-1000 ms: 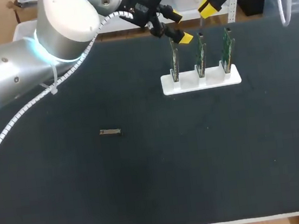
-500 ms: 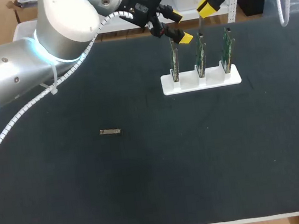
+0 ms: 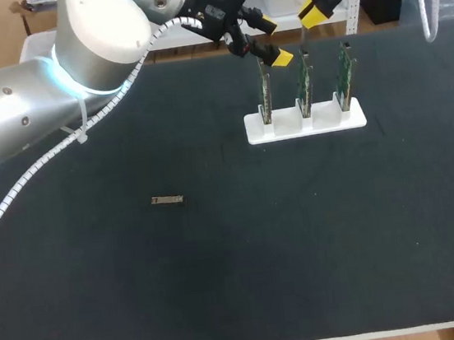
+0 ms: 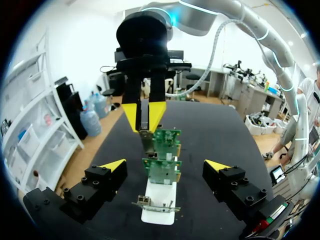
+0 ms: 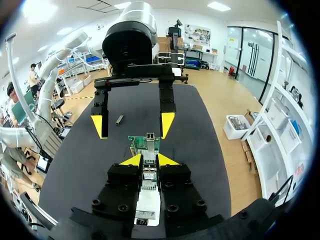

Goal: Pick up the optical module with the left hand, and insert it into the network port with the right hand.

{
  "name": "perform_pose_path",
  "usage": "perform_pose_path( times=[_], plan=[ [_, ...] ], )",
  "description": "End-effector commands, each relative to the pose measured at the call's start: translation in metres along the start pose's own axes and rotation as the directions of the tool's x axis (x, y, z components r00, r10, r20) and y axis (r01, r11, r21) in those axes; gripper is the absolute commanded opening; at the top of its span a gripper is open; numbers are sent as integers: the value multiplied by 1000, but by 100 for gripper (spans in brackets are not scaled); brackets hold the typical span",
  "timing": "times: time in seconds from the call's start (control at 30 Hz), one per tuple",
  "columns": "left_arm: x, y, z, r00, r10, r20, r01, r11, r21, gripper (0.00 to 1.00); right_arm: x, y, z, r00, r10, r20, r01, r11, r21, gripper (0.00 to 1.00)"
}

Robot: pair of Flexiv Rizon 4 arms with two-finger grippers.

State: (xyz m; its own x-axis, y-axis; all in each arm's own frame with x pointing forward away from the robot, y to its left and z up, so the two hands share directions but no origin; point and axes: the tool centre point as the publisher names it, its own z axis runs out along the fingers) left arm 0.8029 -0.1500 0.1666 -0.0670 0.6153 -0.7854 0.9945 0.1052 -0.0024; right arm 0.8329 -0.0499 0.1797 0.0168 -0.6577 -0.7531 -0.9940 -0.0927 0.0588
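An optical module [image 3: 167, 200], small, grey and metal, lies flat on the black mat, far from both grippers. It also shows beyond my left arm as the module [image 5: 120, 119]. A white holder [image 3: 305, 121] carries three upright green boards [image 3: 304, 79]. My left gripper [image 3: 274, 41] hangs open above the left end of that row, the boards [image 4: 161, 170] ahead between its fingers [image 4: 114, 166]. My right gripper [image 3: 317, 10] is high over the boards. Its fingers stand narrowly apart on a small metal piece [image 5: 148, 173], which looks like another module.
The black mat [image 3: 301, 235] covers the whole table. My left arm [image 3: 52, 92] crosses the back left corner with its white cable. The holder [image 5: 148, 201] lies right under my right gripper [image 5: 149, 160], which faces the left gripper [image 5: 133, 124] along the row.
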Motion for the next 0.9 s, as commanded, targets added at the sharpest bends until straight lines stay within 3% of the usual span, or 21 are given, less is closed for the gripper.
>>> perform_pose_path(
  times=[0.03,0.9],
  plan=[
    [-1,1,0,1000,-2,-5,2,1000,2,100,1,-8,-1,1000,1,-2,-1,956,-292,0],
    [-1,1,0,1000,-2,-5,2,1000,2,100,1,-6,-3,1000,-11,-9,8,957,-289,0]
  ],
)
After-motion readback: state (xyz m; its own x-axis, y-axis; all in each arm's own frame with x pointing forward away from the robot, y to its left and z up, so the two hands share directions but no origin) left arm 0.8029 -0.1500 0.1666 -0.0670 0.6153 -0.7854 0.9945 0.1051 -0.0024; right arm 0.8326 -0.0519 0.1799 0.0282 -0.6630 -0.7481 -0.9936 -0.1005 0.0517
